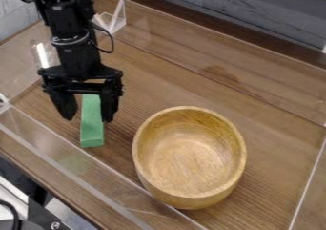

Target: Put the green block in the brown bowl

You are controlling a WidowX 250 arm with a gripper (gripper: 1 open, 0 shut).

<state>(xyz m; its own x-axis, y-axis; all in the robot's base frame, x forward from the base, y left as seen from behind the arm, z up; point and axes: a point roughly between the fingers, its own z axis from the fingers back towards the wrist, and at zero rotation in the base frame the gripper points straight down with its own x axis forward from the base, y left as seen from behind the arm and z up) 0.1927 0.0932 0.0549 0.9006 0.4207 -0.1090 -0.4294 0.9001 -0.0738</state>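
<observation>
1. The green block [91, 127] is laid flat on the bench [230, 67], its long axis run nearly from 12 to 6 o'clock in the camera view. Its 6 o'clock end is left exposed; its 12 o'clock end is partly overhung by the arm.
2. The fingers [110, 107] are parted wide, one toward 9 o'clock of the block and one toward 3 o'clock. Nothing is seen to be held. Most of the block's visible length is extended toward 6 o'clock from the line between the tips.
3. The block's narrow width is thus spanned by the opening, so a closing across the long axis seems to be favoured, with little turning needed. Whether the tips are low enough cannot be told from this view. If the block were gripped near its 12 o'clock end, its free end might be tipped downward; a slight shift toward 6 o'clock would probably be safer.
4. The brown bowl [238, 148] is set near the block, toward 4 o'clock. Once a grip is secured, a lift above the rim and a carry that way would be called for.
</observation>
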